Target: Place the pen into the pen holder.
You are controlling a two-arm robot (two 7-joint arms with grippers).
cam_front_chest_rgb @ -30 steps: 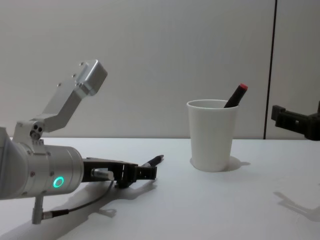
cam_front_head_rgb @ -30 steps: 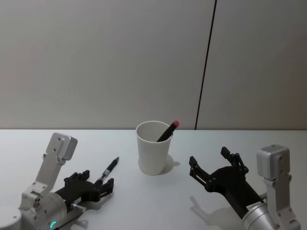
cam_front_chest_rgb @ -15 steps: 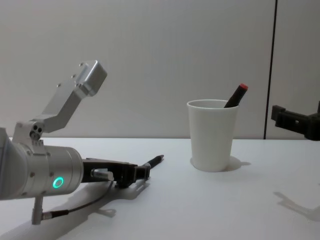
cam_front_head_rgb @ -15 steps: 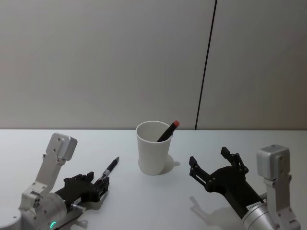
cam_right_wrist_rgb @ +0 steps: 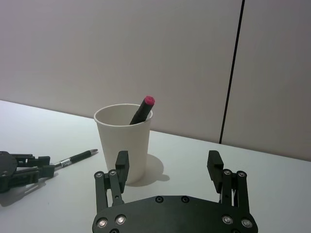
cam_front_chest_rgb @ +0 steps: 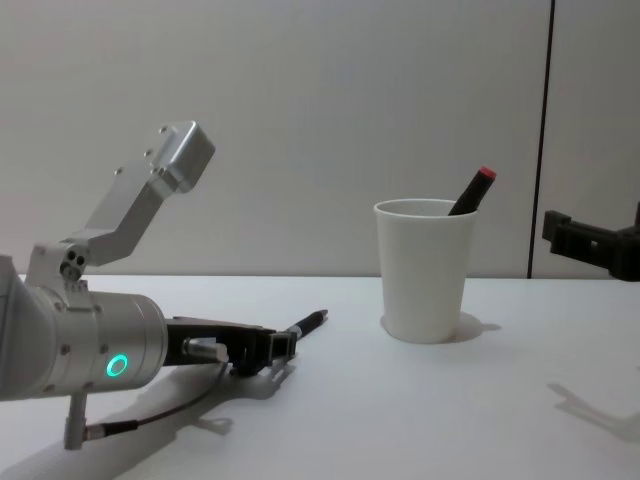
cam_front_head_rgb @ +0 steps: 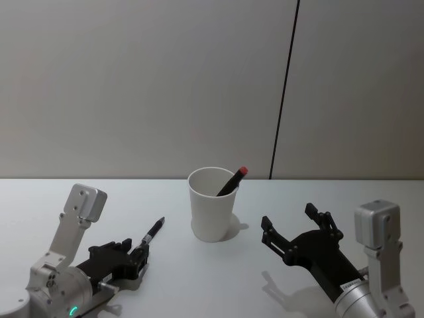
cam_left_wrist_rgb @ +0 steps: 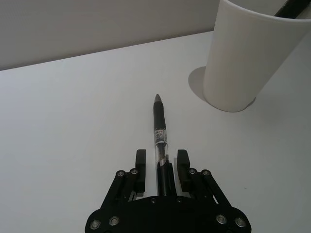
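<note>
While the pen point(cam_left_wrist_rgb: 160, 127) lay flat on the counter point(cam_front_head_rgb: 199, 278), left of the pen holder point(cam_front_head_rgb: 212, 215) and nearer the counter's near edge, your left gripper point(cam_front_head_rgb: 137, 254) sat low over its rear end. The fingers point(cam_left_wrist_rgb: 140, 162) stood narrowly parted, one on each side of the barrel, with a sliver of counter showing between each finger and the pen, so nothing was clamped.

The pen's long axis ran straight out from between those fingers, in line with the gripper's own reach. Its tip pointed away from you toward the far edge and slanted slightly right, passing left of the holder's base. That alignment was what your next move depended on: I judged that closing straight in would catch the barrel squarely, well back from its middle, so the tip might droop on the lift.

The holder stood upright near the counter's middle, well apart from the pen's tip, with a red-capped pen point(cam_front_head_rgb: 232, 180) leaning on its right rim. Your right gripper point(cam_front_head_rgb: 288, 217) hung above the counter's right side, fingers spread wide and holding nothing, farther from the pen.
</note>
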